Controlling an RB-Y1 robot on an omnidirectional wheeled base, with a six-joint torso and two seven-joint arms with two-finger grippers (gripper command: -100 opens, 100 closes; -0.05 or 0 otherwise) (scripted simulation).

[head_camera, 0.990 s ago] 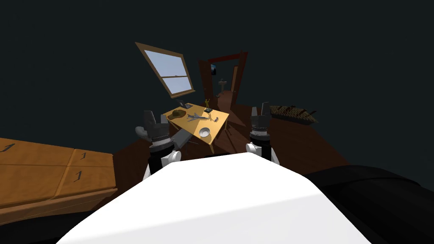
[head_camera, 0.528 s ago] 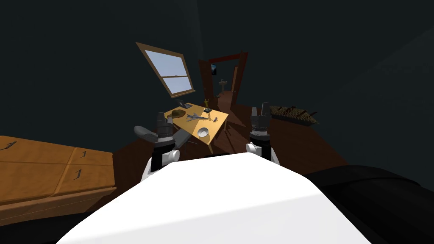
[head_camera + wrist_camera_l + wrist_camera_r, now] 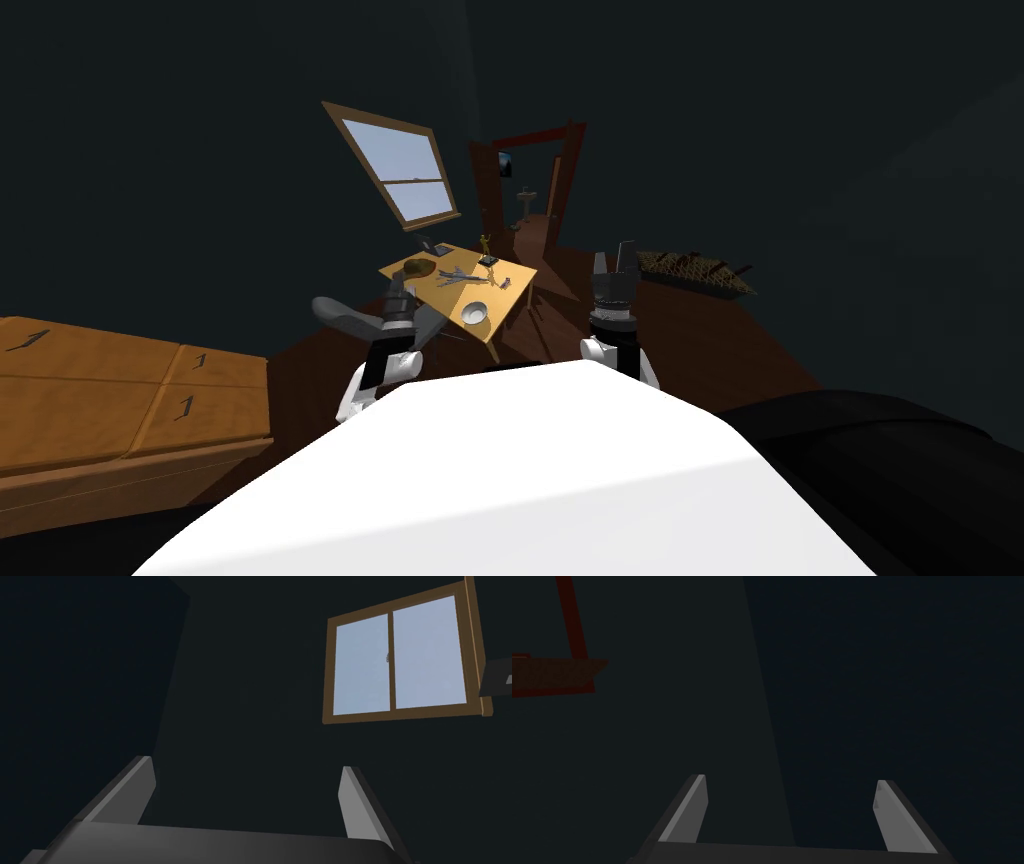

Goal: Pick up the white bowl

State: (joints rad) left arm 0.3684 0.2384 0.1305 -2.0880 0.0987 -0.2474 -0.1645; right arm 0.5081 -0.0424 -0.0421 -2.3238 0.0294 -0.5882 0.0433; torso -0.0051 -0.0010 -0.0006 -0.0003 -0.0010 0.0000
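Approach step, nothing gripped yet: white bowl [image 3: 476, 313] sits at near corner of wooden table [image 3: 512, 284], left gripper [image 3: 246, 765] & right gripper [image 3: 789, 778] both wide open, empty, pointing up; next, I'd say, needs left tipped down over bowl rim.

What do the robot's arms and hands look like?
The left arm and right arm are white near the body, with black joints and a grey ribbed wrist. The left hand and right hand are dark boxes, each carrying two thin, flat, light grey blade-like fingers.
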